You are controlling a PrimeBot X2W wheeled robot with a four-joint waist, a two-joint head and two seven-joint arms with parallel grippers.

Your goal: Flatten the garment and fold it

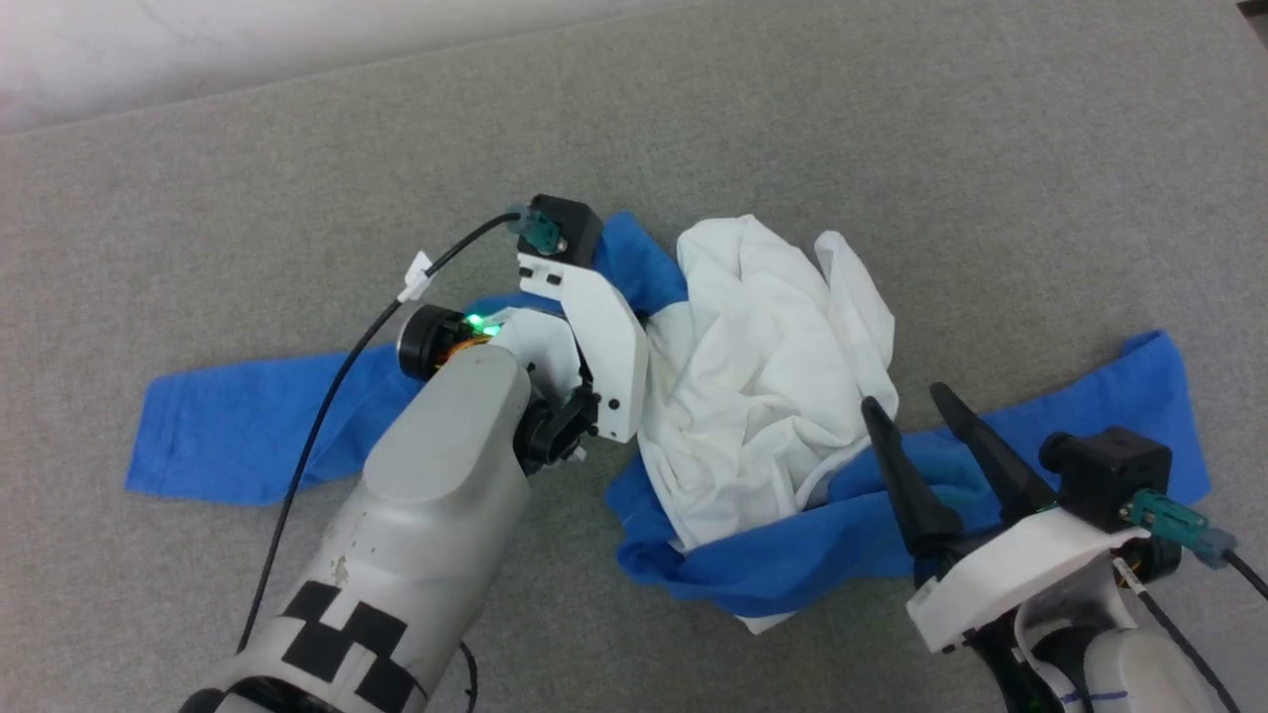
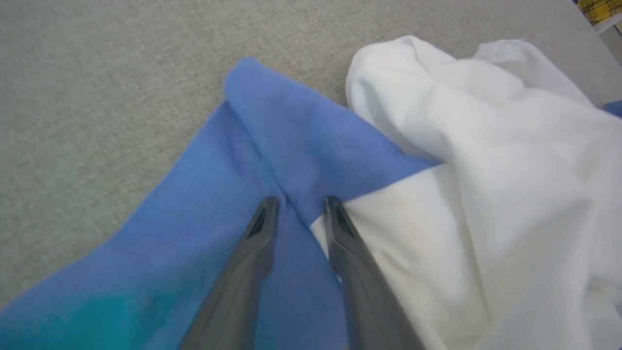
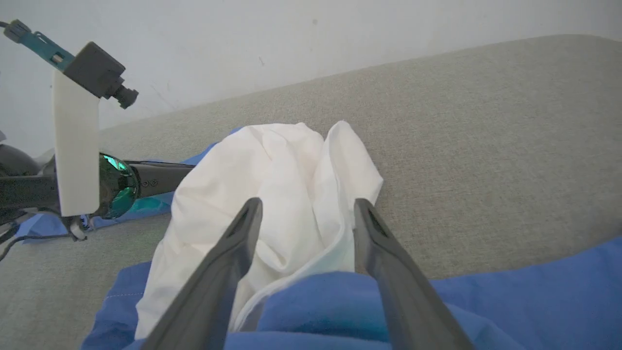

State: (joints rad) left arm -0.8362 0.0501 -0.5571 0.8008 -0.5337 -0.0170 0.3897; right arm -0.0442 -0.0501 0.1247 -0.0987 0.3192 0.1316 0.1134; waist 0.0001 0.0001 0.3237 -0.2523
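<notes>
1. Closest to my head camera is my left arm point(image 1: 436, 475) (grey, with black squares on it), reaching out over the shirt.
2. The shirt point(image 1: 773, 366) lies in front of me on the grey table point(image 1: 892, 119). Its white middle is bunched up in a heap.
3. One blue sleeve point(image 1: 218, 436) lies flat, out to my left. The other blue sleeve point(image 1: 1139, 396) runs out to my right, and more blue cloth wraps along the near side of the white heap.
4. My left gripper point(image 2: 301, 199) has its tips down on the shirt, right where blue meets white. Its fingers are part way apart, with a blue fold running between them. I cannot tell if they squeeze it.
5. My right gripper point(image 1: 904, 398) has its fingers spread wide and holds nothing. It is over the near blue part, pointing at the white heap.
</notes>
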